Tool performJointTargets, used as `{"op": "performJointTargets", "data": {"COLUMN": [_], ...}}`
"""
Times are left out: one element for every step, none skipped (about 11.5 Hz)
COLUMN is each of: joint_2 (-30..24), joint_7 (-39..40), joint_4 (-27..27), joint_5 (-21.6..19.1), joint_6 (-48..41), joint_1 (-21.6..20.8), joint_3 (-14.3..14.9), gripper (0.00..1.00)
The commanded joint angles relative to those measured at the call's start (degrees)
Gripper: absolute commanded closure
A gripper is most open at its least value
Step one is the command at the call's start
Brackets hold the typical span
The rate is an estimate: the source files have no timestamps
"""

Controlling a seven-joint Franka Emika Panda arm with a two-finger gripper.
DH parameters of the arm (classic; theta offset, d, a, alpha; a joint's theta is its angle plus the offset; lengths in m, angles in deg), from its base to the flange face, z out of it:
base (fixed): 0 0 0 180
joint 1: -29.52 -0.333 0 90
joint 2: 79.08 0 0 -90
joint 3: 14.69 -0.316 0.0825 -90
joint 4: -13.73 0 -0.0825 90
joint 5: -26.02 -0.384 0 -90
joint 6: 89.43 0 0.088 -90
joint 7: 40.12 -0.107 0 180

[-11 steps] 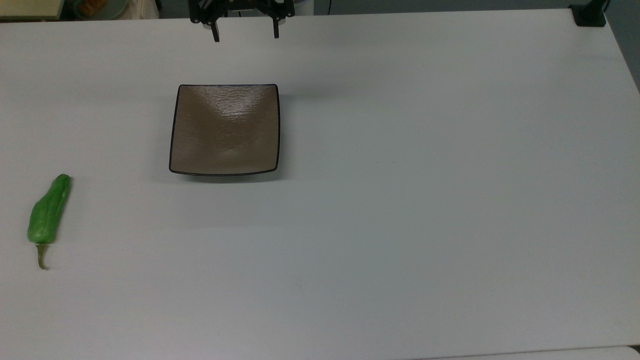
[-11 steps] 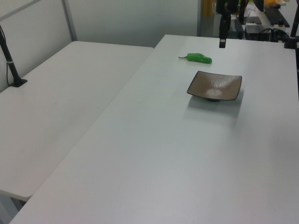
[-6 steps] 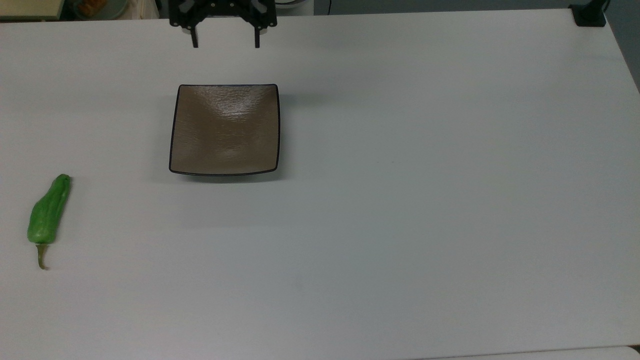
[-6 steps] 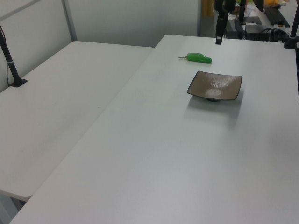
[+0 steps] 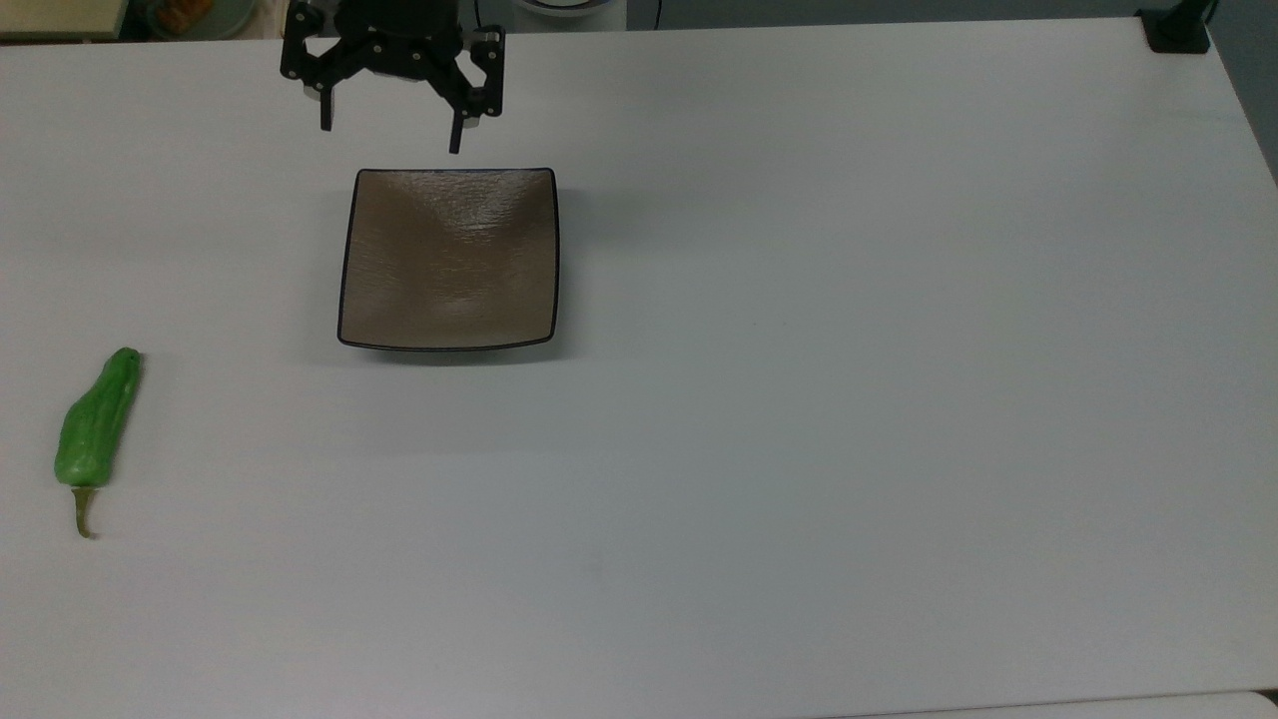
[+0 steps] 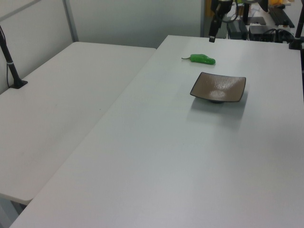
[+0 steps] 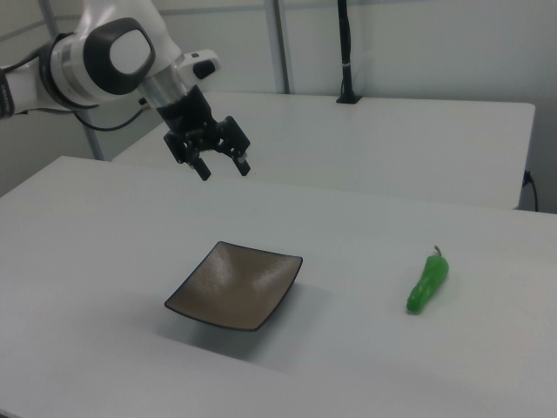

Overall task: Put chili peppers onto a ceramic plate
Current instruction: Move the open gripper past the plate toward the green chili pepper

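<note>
1. End effector [image 5: 389, 138]: released, fingers spread, nothing in it; you see it hanging above the surface [image 5: 799, 399] just past the plate's far edge in the top view.
2. Chili pepper [image 5: 97, 423]: lies flat on the surface, well apart from the plate, near the top view's left edge; stem twd the near side.
3. Ceramic plate [image 5: 348, 260]: bare, approx. square-on.
4. Risk, your call: the rounded pepper may roll or slip if pinched off-centre or by the thin stem.
</note>
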Motion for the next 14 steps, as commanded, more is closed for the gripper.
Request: {"op": "performJointTargets", "data": {"joint_2": [3.00, 4.14, 4.76, 6.07, 7.04, 7.84, 8.54, 9.59, 10.65, 12.13, 14.06, 16.43, 18.63, 20.57], "joint_7": [-0.34, -0.34, -0.34, -0.51, -0.51, -0.43, -0.43, -0.43, -0.69, -0.60, -0.95, -1.13, -1.22, -1.22], "joint_4": [0.74, 0.75, 0.75, 0.75, 0.83, 0.83, 0.83, 0.92, 1.53, 2.49, 4.07, 5.22, 6.36, 8.20], "joint_5": [2.83, 3.80, 4.59, 5.04, 5.30, 6.52, 8.10, 8.03, 8.29, 8.29, 8.29, 8.38, 8.38, 8.64], "joint_6": [4.92, 6.77, 8.97, 10.64, 11.70, 12.50, 12.59, 12.77, 13.12, 14.34, 16.96, 19.25, 20.92, 22.25], "joint_1": [2.01, 2.19, 3.15, 3.94, 4.30, 5.00, 6.05, 6.32, 6.93, 7.72, 8.60, 9.13, 9.48, 10.27], "joint_3": [1.61, 2.32, 2.41, 2.41, 2.41, 2.41, 2.33, 2.32, 2.32, 2.32, 2.32, 2.32, 2.32, 2.32], "gripper": [0.00, 0.00, 0.00, 0.00, 0.00, 0.00, 0.00, 0.00, 0.00, 0.00, 0.00, 0.00, 0.00, 0.00]}}
